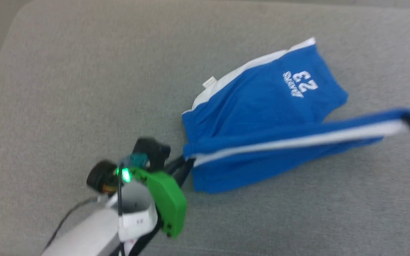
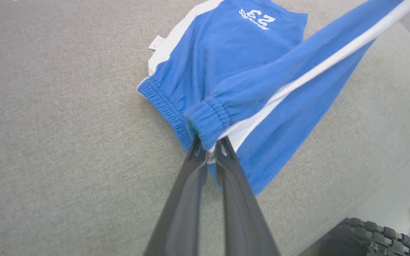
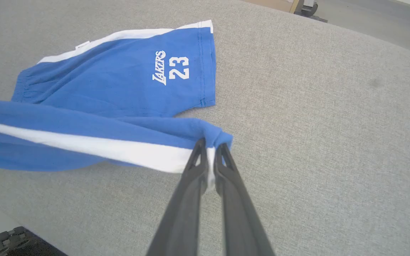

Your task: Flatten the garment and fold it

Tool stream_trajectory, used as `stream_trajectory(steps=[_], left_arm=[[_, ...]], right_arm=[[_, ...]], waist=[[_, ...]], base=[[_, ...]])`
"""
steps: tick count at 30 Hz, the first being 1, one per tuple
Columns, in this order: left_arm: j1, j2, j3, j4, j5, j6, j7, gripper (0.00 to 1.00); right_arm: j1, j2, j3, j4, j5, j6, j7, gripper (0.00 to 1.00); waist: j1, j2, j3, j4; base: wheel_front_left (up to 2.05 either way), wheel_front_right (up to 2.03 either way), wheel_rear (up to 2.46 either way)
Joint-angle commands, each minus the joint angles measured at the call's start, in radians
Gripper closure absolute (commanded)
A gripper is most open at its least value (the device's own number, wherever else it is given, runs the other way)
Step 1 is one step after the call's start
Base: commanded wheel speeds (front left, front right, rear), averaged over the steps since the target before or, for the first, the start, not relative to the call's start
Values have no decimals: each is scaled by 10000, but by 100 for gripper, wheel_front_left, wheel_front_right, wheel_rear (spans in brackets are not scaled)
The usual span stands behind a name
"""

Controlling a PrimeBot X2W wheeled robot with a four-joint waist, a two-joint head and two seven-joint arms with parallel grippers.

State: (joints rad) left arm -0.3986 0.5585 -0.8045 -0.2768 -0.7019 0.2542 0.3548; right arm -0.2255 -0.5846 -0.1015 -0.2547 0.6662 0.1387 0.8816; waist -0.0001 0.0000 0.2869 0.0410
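we see the shorts (image 1: 262,103) right of centre in the head view, on a grey woven surface (image 1: 66,89) that covers most of the frame, with its rounded corner at upper left. the far leg lies flat on it, with a white "lakers 23" print (image 3: 171,67) and a small label (image 1: 208,82) by its white edge. the near side is lifted off the surface and pulled taut into a band, with a white stripe (image 3: 84,147) running along it. the left gripper (image 2: 210,145), bottom centre of the head view, has its fingers pinched narrow on the gathered waistband (image 2: 208,121) end. the right gripper (image 3: 209,145), blurred at the right edge of the head view, has its fingers pinched narrow on the hem end. smooth grey floor (image 2: 397,192) lies past the surface edge at lower right of the left wrist view. a black treaded tyre (image 2: 368,234) sits at that view's bottom edge. floor also shows at upper right of the right wrist view.
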Motion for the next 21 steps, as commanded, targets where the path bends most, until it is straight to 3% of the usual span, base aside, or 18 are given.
stream_trajectory(steps=[1, 12, 21], left_arm=[[-372, -67, 86, 22, 159, -95, 39, 100], [-2323, -828, 375, 886, 328, -609, -39, 100], [-3185, -1441, 349, 1740, 458, -875, -359, 100]], right_arm=[[-559, -4, 72, 151, -116, -80, 142, 100], [-4793, -208, 1735, 2444, -1048, -80, 931, 100], [-6726, -432, 2931, 4196, -1596, -80, 576, 100]], waist=[[1, 0, 840, 515], [1, 0, 2458, 1275], [1, 0, 3073, 1702]], base=[[0, 0, 0], [0, 0, 0], [0, 0, 0]])
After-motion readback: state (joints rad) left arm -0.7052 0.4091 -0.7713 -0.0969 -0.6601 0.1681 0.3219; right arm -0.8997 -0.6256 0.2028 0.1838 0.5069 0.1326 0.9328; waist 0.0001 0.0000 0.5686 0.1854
